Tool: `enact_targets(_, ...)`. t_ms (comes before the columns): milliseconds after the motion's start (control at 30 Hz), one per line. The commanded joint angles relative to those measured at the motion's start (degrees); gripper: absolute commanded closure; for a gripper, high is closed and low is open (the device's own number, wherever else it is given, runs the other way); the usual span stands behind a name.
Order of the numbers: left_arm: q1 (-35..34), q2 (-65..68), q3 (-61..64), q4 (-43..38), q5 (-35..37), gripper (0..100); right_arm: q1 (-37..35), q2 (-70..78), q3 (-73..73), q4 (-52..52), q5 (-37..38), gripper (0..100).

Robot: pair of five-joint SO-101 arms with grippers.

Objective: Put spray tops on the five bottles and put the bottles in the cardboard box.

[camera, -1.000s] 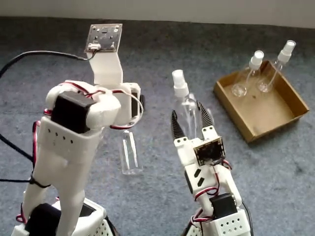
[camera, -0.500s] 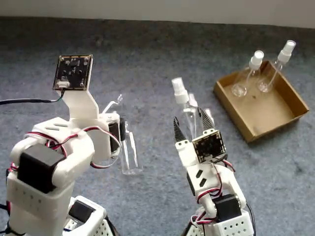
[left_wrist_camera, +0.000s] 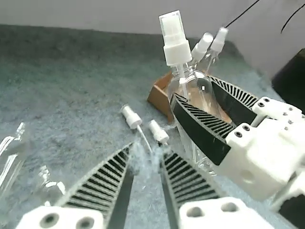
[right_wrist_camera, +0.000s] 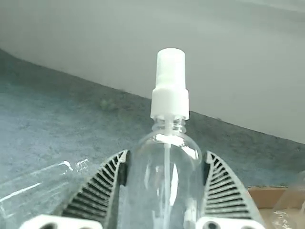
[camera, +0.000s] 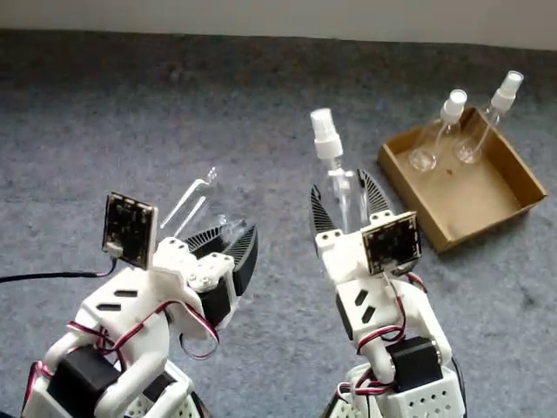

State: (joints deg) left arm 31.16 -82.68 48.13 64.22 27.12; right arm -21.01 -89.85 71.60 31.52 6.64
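Two bottles [camera: 432,139] — seemingly leaning on box [camera: 407,202] edge, right pincer [camera: 341,185] clamped on third bottle [camera: 326,139], left pincer [left_wrist_camera: 146,151] apart.

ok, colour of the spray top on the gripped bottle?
The spray top on that bottle is white; clearest in the right wrist view.

Clear bottle [camera: 346,198] w/ white spray top [camera: 325,135]. Black, ribbed: right gripper [camera: 342,185], left gripper [camera: 237,232]; arm bodies [camera: 374,305] white, wires [camera: 193,320] red+black. Tan-brown cardboard box [camera: 487,200]. Mottled grey-blue carpet [camera: 130,104].
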Motion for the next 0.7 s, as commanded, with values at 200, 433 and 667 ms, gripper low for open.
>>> enact_targets(200,1.3,-16.6,18.1,-15.4,0.6,99,0.2,3.4,-7.1,-10.1,-10.5,87.2)
enact_targets(433,1.3,-22.0,29.1,-25.7,0.3,99,0.2,3.3,-4.1,-13.5,-17.1,87.2)
enact_targets(667,3.8,-21.9,33.0,-35.5,0.6,99,0.1,3.6,-1.1,-17.6,-17.6,87.2)
